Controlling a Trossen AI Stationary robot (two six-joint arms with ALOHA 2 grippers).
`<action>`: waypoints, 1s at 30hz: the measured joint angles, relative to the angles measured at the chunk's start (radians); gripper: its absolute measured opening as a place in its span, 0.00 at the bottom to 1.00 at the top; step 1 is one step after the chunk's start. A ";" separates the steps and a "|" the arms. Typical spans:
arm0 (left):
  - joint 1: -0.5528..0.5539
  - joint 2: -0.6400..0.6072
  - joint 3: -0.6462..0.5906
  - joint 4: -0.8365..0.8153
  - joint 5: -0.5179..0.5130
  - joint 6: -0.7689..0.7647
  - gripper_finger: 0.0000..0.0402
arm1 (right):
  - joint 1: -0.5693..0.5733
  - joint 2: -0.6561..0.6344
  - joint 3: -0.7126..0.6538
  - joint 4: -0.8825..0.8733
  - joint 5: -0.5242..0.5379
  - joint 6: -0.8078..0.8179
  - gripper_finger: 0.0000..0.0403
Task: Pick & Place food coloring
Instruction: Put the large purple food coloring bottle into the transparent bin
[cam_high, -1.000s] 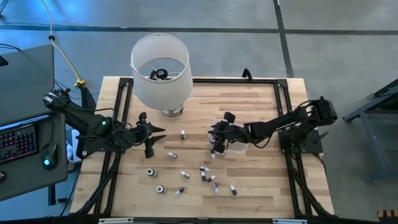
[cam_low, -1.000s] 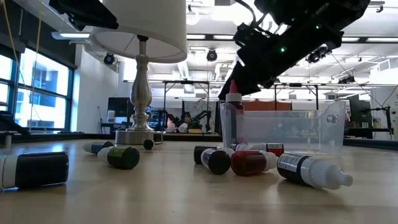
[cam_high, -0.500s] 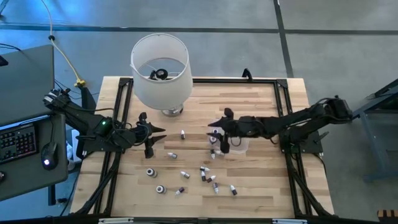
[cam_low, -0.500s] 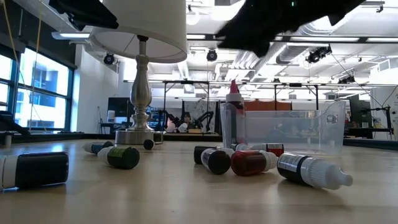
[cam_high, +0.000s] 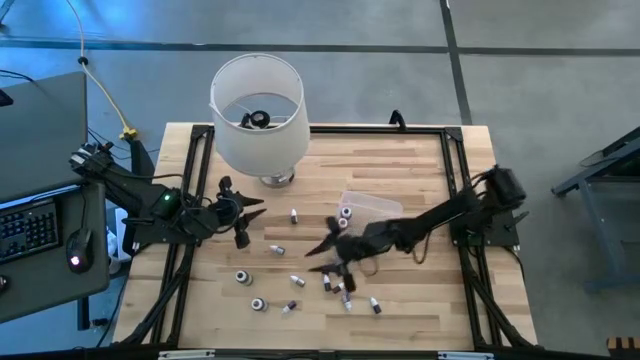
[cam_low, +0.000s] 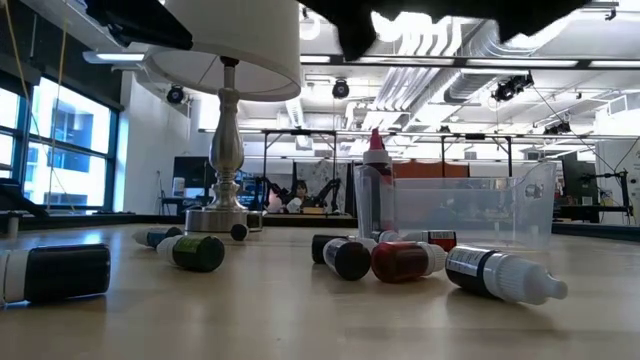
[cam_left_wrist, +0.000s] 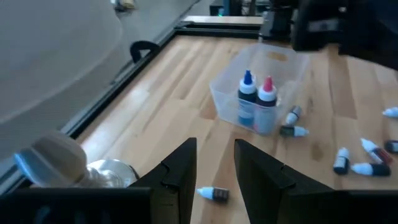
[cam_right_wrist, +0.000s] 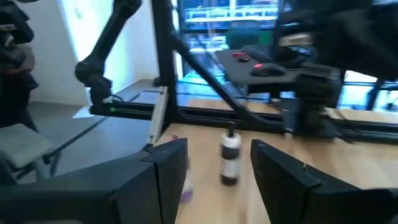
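Several tiny food coloring bottles (cam_high: 296, 281) lie on their sides scattered over the wooden table's near half, and they also show in the low view (cam_low: 400, 262). Two more stand upright in the clear tub (cam_left_wrist: 257, 102), one blue-capped and one red-capped (cam_low: 375, 190). My right gripper (cam_high: 323, 257) hangs open and empty above the cluster of bottles just near of the tub (cam_high: 368, 208). In the right wrist view a bottle (cam_right_wrist: 230, 160) shows beyond the open fingers (cam_right_wrist: 219, 149). My left gripper (cam_high: 250, 212) waits open at the table's left, also seen from its wrist (cam_left_wrist: 214, 154).
A big white lampshade (cam_high: 257, 108) on a metal base (cam_low: 222, 215) stands at the far left, close to my left gripper. A black frame (cam_high: 455, 160) runs along the table's edges. Bare wood lies right of the tub and along the far edge.
My right gripper has drawn away from the tub, where it stood over the upright red-capped bottle, and swung toward the near edge and a little left, ending above the scattered bottles. The red-capped bottle stays upright in the tub.
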 joint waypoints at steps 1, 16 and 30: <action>0.000 0.000 0.000 0.000 0.014 -0.010 0.26 | 0.005 0.030 0.046 -0.017 -0.006 0.000 0.42; 0.000 0.000 0.000 -0.008 0.111 -0.055 0.26 | 0.038 0.460 0.657 -0.313 -0.123 0.016 0.42; 0.000 0.000 0.000 -0.007 0.193 -0.056 0.26 | 0.043 0.693 0.884 -0.330 -0.087 0.046 0.42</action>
